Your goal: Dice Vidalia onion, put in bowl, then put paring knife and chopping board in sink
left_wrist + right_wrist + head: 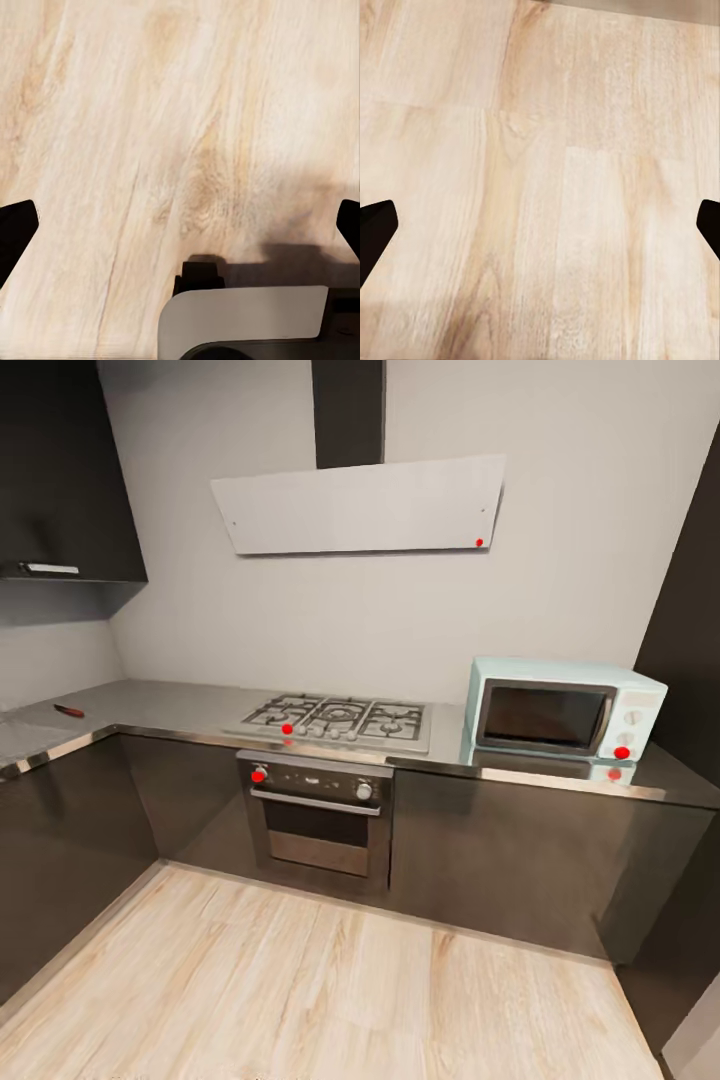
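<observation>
Left tool (180,225): its two dark fingertips (15,229) are sitting at opposite edges of the left wrist view, spread wide with nothing between them. It is hanging over pale wood floor (150,112), with a grey-white part of the robot's body (247,315) and its shadow lying beneath.

Right tool (540,225): its fingertips (375,229) are likewise standing far apart at the frame edges, holding nothing, over the same plank floor (547,150). A strip of darker cabinet base is showing at one edge of that view.

The head view is taking in the kitchen, which the wrist views are not giving. The knife (69,711) is lying flat on the grey surface (160,705) at the far left, near the corner where the surface turns; it is showing as a small slim item with a red handle and a dark end, too small to read further. The surface is glossy, with a thin metallic front edge.

Further right along the surface, a gas hob (340,720) is sitting above a built-in oven (318,810). A pale blue microwave (560,710) is standing near the right end, well apart from the knife. A slanted hood (360,505) is hanging on the wall above the hob. Dark cabinets are running under the surface.
</observation>
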### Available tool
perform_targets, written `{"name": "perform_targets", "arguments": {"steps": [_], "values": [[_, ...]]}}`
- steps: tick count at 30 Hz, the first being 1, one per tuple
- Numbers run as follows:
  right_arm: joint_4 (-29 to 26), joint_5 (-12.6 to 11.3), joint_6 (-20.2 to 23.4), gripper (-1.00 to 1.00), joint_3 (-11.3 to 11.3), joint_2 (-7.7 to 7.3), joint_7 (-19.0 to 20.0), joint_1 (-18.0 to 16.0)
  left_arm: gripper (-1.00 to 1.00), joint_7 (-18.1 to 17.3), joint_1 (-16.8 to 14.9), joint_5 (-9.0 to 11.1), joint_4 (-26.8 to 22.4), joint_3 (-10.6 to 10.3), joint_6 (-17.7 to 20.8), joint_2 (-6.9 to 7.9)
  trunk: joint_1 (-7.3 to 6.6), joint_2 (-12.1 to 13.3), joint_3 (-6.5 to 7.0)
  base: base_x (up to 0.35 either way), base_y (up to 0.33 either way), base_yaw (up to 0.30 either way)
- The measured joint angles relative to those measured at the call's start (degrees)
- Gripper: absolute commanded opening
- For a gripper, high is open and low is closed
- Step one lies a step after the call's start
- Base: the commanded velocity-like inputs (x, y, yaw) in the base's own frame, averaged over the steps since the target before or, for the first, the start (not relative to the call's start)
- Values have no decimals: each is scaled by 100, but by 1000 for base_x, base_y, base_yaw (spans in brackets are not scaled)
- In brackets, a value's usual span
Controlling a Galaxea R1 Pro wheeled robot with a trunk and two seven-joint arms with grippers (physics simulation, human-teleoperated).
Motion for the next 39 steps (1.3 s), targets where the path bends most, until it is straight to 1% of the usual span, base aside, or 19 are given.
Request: {"name": "perform_targets", "arguments": {"steps": [39], "values": [[2,1,7,100,5,0,6,0,100,2,0,0,29,-8,0,0,0,0,0,0,0,283]]}}
